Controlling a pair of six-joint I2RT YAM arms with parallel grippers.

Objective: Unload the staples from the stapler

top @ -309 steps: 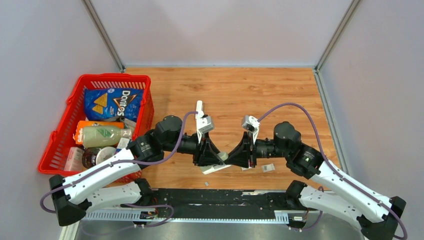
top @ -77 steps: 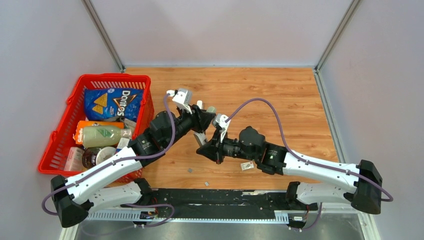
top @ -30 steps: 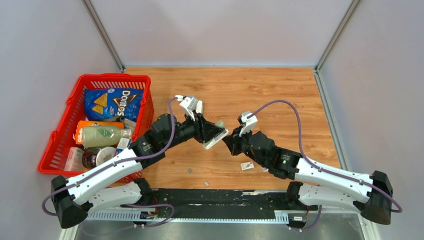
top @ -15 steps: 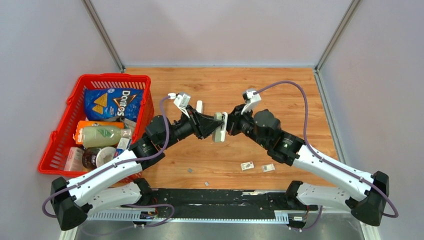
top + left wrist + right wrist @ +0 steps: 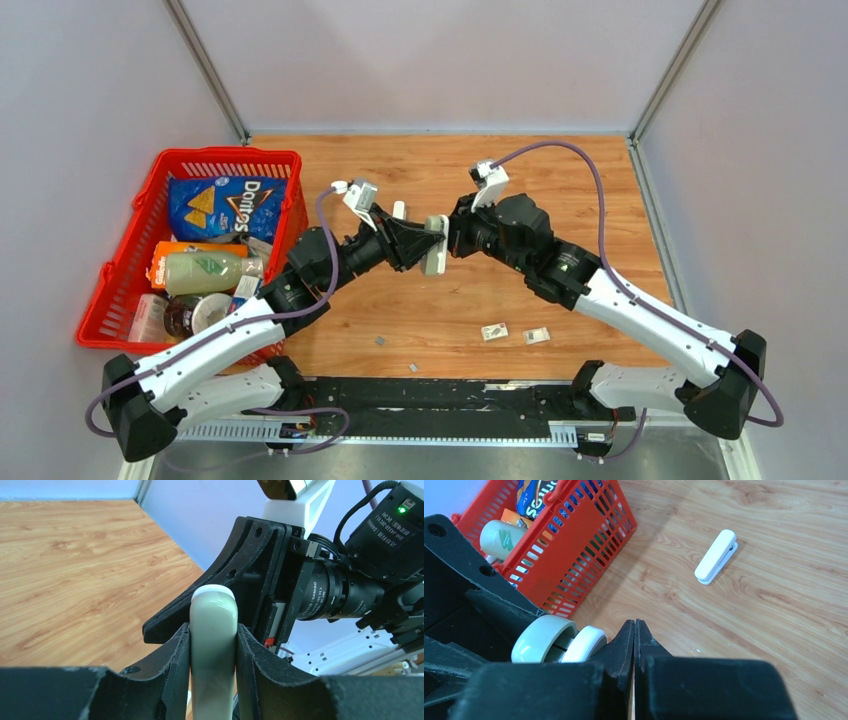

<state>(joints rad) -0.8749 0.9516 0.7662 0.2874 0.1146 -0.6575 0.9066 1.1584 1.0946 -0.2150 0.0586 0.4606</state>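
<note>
My left gripper point(image 5: 428, 243) is shut on a pale green and white stapler point(image 5: 435, 259), held above the table's middle. In the left wrist view the stapler point(image 5: 213, 630) sits squeezed between both pads, its rounded end pointing at the right gripper's black body. My right gripper point(image 5: 453, 238) is shut with nothing in it, its tips beside the stapler's end. The right wrist view shows those tips point(image 5: 634, 626) just right of the stapler's two rounded ends point(image 5: 555, 640). Two tiny grey staples point(image 5: 380, 341) point(image 5: 413, 368) lie on the wood near the front edge.
A second white stapler point(image 5: 399, 212) point(image 5: 716, 556) lies on the table behind the left gripper. A red basket point(image 5: 230, 153) point(image 5: 574, 545) of groceries stands at the left. Two small whitish packets point(image 5: 493, 331) point(image 5: 537, 336) lie at the front right.
The right arm has swung away from the front and brought its shut tips up to the stapler. The left gripper has lifted the stapler slightly farther back.
</note>
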